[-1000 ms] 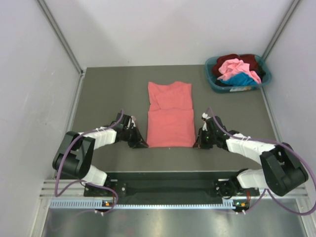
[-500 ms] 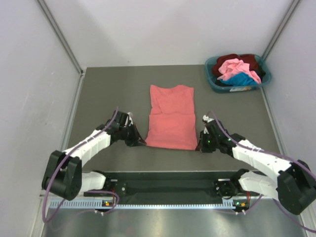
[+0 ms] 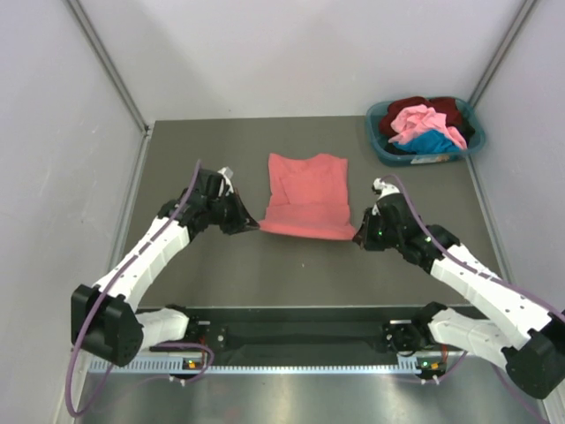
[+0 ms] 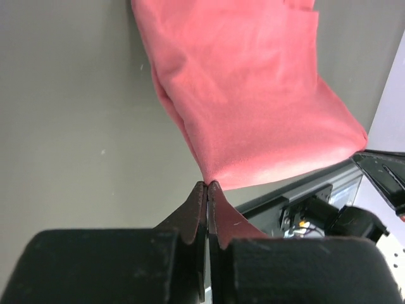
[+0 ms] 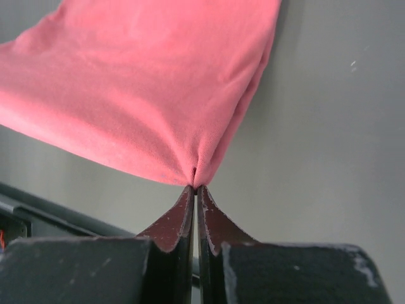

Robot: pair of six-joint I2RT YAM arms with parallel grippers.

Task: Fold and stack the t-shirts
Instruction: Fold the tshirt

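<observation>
Grey tabletop [image 3: 194, 274]: your left claw [image 3: 254, 226] and right claw [image 3: 357, 238] grip the salmon-red t-shirt [image 3: 305, 185], lying near-to-far, collar away, its hem now carried farther back.

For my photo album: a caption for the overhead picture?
Left gripper and right gripper pinch the near corners of the salmon-red t-shirt, mid-fold.

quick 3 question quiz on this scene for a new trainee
1. True or false: the left fingers and right fingers are each shut on a near corner of the salmon-red t-shirt.
2. On the table, the teal basket sits at: A) the far right corner, B) the near left corner, C) the centre.
3. Fill in: the basket's t-shirts are pink, dark maroon and ____.
Key: 1 true; 2 A; 3 blue.
</observation>
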